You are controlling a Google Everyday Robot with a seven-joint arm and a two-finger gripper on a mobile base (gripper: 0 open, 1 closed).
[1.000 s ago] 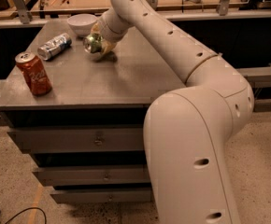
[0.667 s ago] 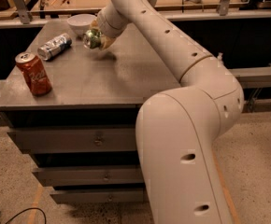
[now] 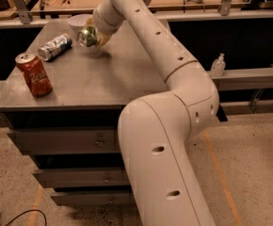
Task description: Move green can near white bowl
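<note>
The gripper (image 3: 95, 36) pinched the green can (image 3: 85, 36) at the bench's (image 3: 103, 81) far edge, just beside the white bowl (image 3: 77, 21); only setting it down seemed left.

Grey drawer cabinet (image 3: 56, 142), speckled floor (image 3: 254, 173), wooden workbench (image 3: 80, 1) behind.
</note>
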